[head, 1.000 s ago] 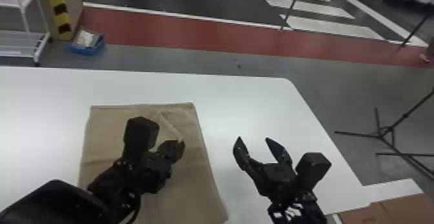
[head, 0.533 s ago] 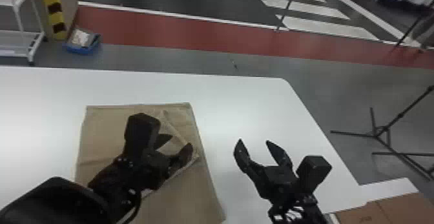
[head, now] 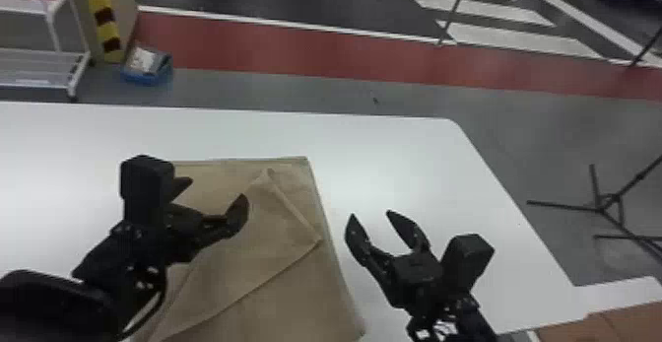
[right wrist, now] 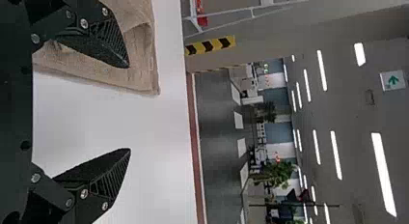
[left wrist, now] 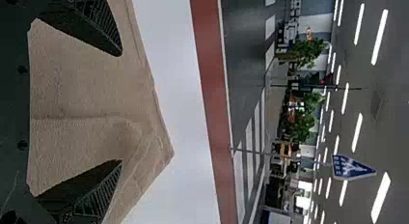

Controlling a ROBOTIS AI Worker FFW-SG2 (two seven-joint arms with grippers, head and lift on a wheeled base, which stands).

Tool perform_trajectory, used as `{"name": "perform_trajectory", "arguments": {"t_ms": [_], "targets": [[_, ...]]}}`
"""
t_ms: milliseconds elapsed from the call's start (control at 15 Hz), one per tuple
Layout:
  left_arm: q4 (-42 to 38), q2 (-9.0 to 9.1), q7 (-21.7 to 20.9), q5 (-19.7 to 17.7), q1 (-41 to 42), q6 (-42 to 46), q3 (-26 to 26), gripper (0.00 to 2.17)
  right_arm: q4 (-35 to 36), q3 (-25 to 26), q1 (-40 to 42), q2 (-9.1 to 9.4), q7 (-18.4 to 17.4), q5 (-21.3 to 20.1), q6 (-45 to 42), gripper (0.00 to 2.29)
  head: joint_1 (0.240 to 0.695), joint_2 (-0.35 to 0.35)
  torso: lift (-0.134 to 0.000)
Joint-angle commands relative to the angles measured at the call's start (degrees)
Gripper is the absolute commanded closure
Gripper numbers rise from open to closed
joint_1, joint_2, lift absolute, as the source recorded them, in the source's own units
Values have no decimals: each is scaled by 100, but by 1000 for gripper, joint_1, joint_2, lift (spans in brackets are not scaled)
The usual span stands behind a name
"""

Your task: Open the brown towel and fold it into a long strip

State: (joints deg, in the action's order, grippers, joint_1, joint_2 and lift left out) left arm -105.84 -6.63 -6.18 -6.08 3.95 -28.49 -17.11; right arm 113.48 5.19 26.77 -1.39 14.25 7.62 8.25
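While the left gripper [head: 215, 191] hangs open over the brown towel [head: 295, 306], left of the far right corner of the desk [head: 404, 163], the loose flap [head: 251, 252] slants near-left to far-right, its right tip [head: 314, 240] nearer the open, empty right gripper [head: 371, 216].

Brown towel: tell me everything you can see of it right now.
The brown towel looks like soft, finely ribbed cloth with stitched-looking edges. It lies mostly flat on the white table, its near end running out of the head view. A loose, creased flap lies slantwise over it, one corner pointing at the right edge. The open left gripper is over the towel; whether it touches, I can't tell. The open right gripper is beyond the right edge.
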Motion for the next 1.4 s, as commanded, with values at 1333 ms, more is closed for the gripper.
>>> {"name": "perform_trajectory", "arguments": {"t_ms": [1333], "targets": [[353,-163,-59,19,193,796,190,90,-625,-748,-778,-19,324,-990,1333,917,695,-74,-123]]}}
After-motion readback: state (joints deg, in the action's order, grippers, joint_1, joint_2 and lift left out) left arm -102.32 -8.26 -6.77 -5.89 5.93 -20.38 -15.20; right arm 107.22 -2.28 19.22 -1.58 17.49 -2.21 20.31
